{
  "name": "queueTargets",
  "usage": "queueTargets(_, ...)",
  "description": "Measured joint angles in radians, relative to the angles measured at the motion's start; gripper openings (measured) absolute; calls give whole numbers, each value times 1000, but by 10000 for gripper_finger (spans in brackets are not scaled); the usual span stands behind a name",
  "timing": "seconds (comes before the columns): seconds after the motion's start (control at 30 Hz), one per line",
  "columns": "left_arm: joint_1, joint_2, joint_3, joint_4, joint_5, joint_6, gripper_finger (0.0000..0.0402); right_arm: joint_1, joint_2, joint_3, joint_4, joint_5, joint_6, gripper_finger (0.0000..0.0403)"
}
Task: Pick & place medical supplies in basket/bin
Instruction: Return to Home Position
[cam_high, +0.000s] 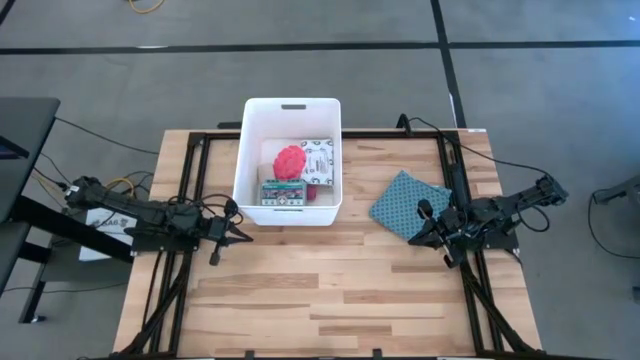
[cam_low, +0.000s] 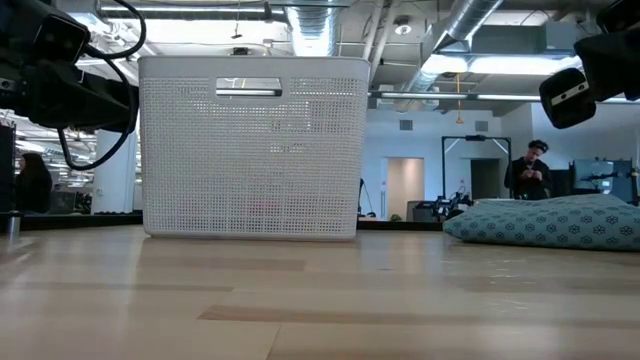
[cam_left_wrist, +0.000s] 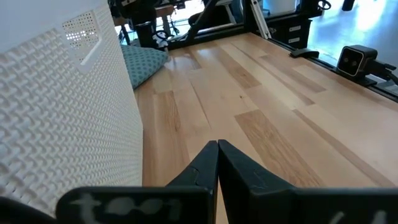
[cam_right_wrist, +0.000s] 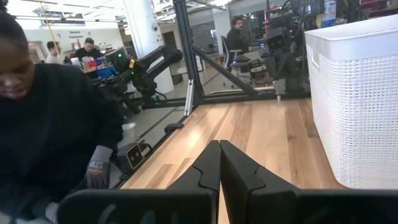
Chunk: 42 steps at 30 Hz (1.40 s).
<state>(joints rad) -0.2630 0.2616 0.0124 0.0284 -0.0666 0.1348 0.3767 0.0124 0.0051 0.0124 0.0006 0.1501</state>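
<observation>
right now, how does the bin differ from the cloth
The bin is white and rigid, with upright perforated walls; the cloth is teal, dotted and soft, lying low. The bin holds supplies, a lumpy pink object among them; the cloth carries nothing. The bin stands at the far edge; the cloth lies to its right, by the right gripper. Both rest on the table. The left gripper sits near the bin.
</observation>
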Motion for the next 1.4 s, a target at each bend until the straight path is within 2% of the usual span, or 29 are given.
queueTargets(1.4,0,0,0,0,0,-2,0,0,0,0,0,0,0,0)
